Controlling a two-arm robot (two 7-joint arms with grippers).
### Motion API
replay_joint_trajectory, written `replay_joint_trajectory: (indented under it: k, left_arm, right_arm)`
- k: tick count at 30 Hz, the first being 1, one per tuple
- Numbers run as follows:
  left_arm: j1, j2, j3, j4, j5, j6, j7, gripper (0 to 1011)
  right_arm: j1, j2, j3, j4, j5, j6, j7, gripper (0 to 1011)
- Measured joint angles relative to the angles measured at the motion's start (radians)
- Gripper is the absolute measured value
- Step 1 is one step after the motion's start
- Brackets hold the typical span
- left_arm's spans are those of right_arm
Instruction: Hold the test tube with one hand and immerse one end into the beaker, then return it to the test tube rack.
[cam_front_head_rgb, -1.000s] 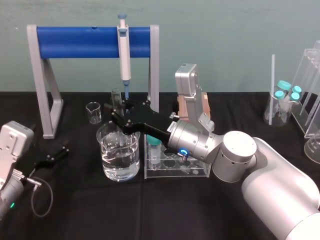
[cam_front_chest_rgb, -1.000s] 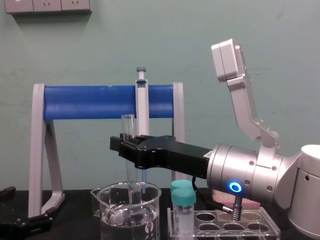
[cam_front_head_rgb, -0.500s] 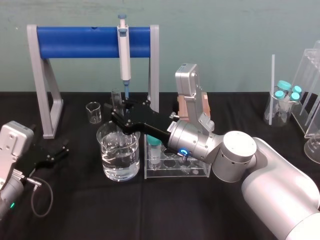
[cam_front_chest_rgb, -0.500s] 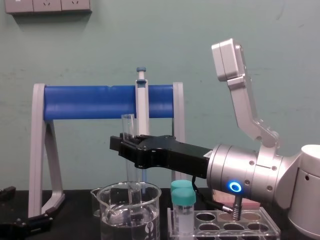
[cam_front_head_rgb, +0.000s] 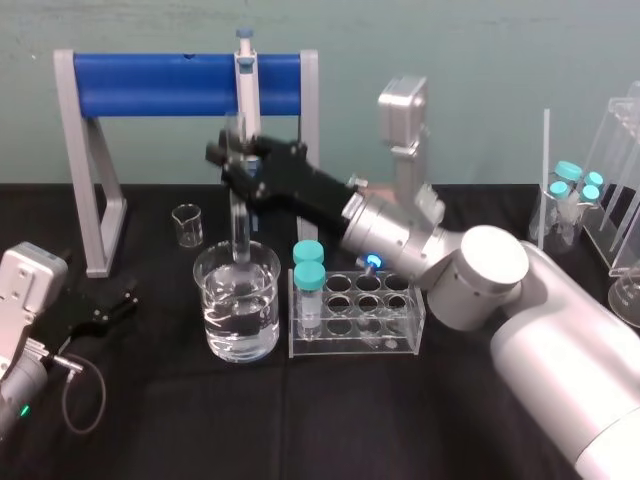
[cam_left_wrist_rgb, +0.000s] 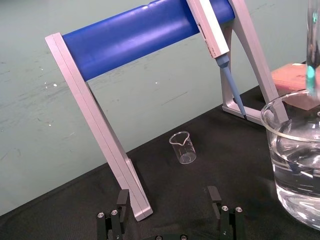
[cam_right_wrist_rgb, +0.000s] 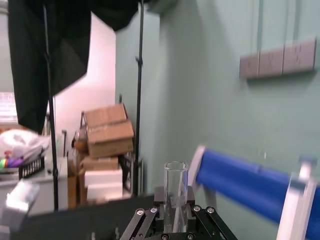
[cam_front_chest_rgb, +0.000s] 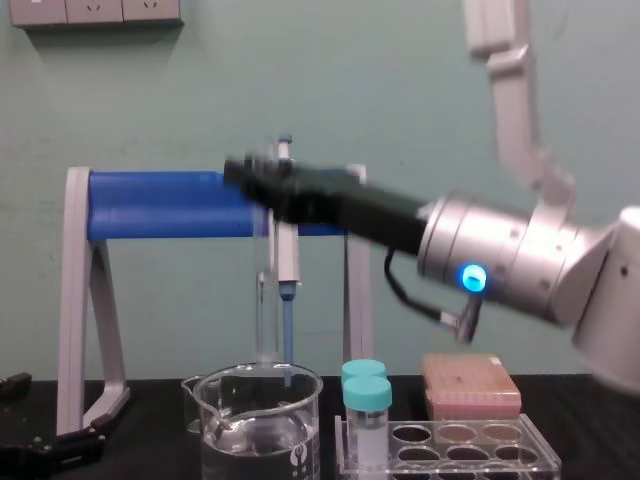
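Test tube (cam_front_head_rgb: 239, 215) hung upright over the beaker (cam_front_head_rgb: 215, 300) — lower end at its rim — with the right gripper (cam_front_head_rgb: 236, 160) clamped near its top. The left gripper (cam_left_wrist_rgb: 168, 196) lay parked on the table, fingers apart.

- In the chest view the right gripper (cam_front_chest_rgb: 255, 178) is blurred, so its grip on the tube (cam_front_chest_rgb: 265, 320) cannot be made out. The tube itself is faint.
- There the beaker (cam_front_chest_rgb: 235, 445) and rack (cam_front_chest_rgb: 520, 462) are cut off by the near edge.
- In the head view the pipette's (cam_front_head_rgb: 244, 80) lower part is hidden behind the right gripper.
- In the left wrist view the left gripper's (cam_left_wrist_rgb: 170, 215) base, the beaker and the tube run past the picture's edges.
- In the right wrist view the tube's lower part is out of sight.
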Motion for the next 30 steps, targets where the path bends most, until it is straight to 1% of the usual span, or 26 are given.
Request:
replay_joint_trajectory:
  k: [4, 5, 8, 9, 11, 14, 18, 21, 25, 26, 30]
  left_arm:
    - [0.0, 0.0, 0.0, 0.0, 0.0, 0.0, 0.0, 1000]
    - [0.0, 0.0, 0.0, 0.0, 0.0, 0.0, 0.0, 1000]
    - [0.0, 0.0, 0.0, 0.0, 0.0, 0.0, 0.0, 1000]
    - [0.0, 0.0, 0.0, 0.0, 0.0, 0.0, 0.0, 1000]
    - [0.0, 0.0, 0.0, 0.0, 0.0, 0.0, 0.0, 1000]
    - [0.0, 0.0, 0.0, 0.0, 0.0, 0.0, 0.0, 1000]
    - [0.0, 0.0, 0.0, 0.0, 0.0, 0.0, 0.0, 1000]
    - [0.0, 0.0, 0.0, 0.0, 0.0, 0.0, 0.0, 1000]
    - [0.0, 0.0, 0.0, 0.0, 0.0, 0.0, 0.0, 1000]
    - [0.0, 0.0, 0.0, 0.0, 0.0, 0.0, 0.0, 1000]
    - [0.0, 0.0, 0.0, 0.0, 0.0, 0.0, 0.0, 1000]
  right_arm:
    - [-0.005, 0.016, 0.02, -0.065, 0.018, -0.016, -0.003, 226]
    - [-0.01, 0.025, 0.03, -0.095, 0.023, -0.022, -0.01, 226]
    - [-0.023, 0.047, 0.05, -0.144, 0.029, -0.029, -0.032, 226]
    - [-0.023, 0.047, 0.05, -0.144, 0.029, -0.029, -0.032, 226]
    - [-0.041, 0.074, 0.072, -0.187, 0.025, -0.032, -0.068, 225]
    - [-0.064, 0.105, 0.098, -0.225, 0.012, -0.032, -0.107, 226]
    - [-0.095, 0.136, 0.124, -0.263, -0.004, -0.023, -0.148, 226]
    - [-0.14, 0.168, 0.155, -0.302, -0.02, -0.006, -0.192, 226]
    - [-0.175, 0.186, 0.172, -0.326, -0.029, 0.008, -0.213, 226]
    - [-0.201, 0.197, 0.183, -0.339, -0.031, 0.02, -0.221, 226]
    - [-0.231, 0.209, 0.191, -0.351, -0.032, 0.035, -0.224, 226]
